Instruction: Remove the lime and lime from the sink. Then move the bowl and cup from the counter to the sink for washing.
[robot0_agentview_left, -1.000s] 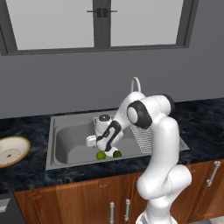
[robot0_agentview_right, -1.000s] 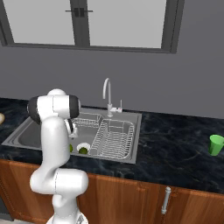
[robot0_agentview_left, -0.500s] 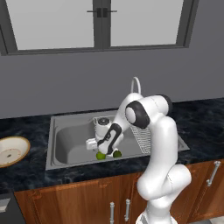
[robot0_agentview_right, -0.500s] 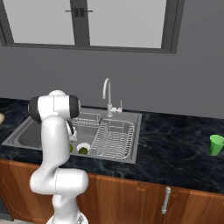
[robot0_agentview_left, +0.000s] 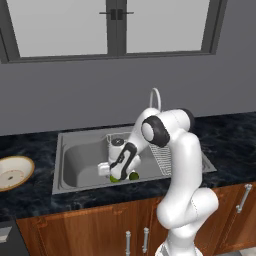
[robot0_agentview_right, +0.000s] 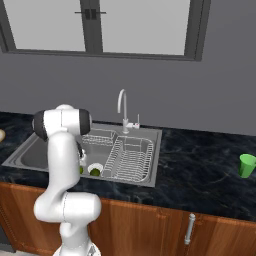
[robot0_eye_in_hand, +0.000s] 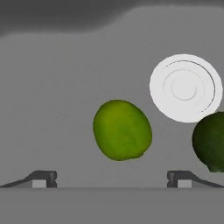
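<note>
Two limes lie on the floor of the grey sink (robot0_agentview_left: 80, 155) near its front wall. The brighter yellow-green lime (robot0_eye_in_hand: 122, 130) sits centred just ahead of my open gripper (robot0_eye_in_hand: 111, 179), between the lines of its two fingertips and apart from both. To its right, beside the round white drain (robot0_eye_in_hand: 186, 87), lies the darker lime (robot0_eye_in_hand: 211, 141). From the left base, the gripper (robot0_agentview_left: 113, 171) hangs low in the basin right over the bright lime (robot0_agentview_left: 115, 178), with the dark lime (robot0_agentview_left: 133, 175) next to it. The tan-rimmed bowl (robot0_agentview_left: 12, 172) rests on the black counter left of the sink. The green cup (robot0_agentview_right: 246, 165) stands far right on the counter.
A wire rack (robot0_agentview_right: 130, 157) fills the sink's right half, and a smaller one (robot0_agentview_right: 100, 136) sits at the back. The curved chrome faucet (robot0_agentview_right: 122, 107) rises behind the basin. My own arm (robot0_agentview_left: 170, 145) reaches over the sink's front rim. Wooden cabinets (robot0_agentview_right: 150, 225) run below the counter.
The hand has sunk slightly lower into the basin toward the limes. The jaws have stayed wide and the limes have not moved.
</note>
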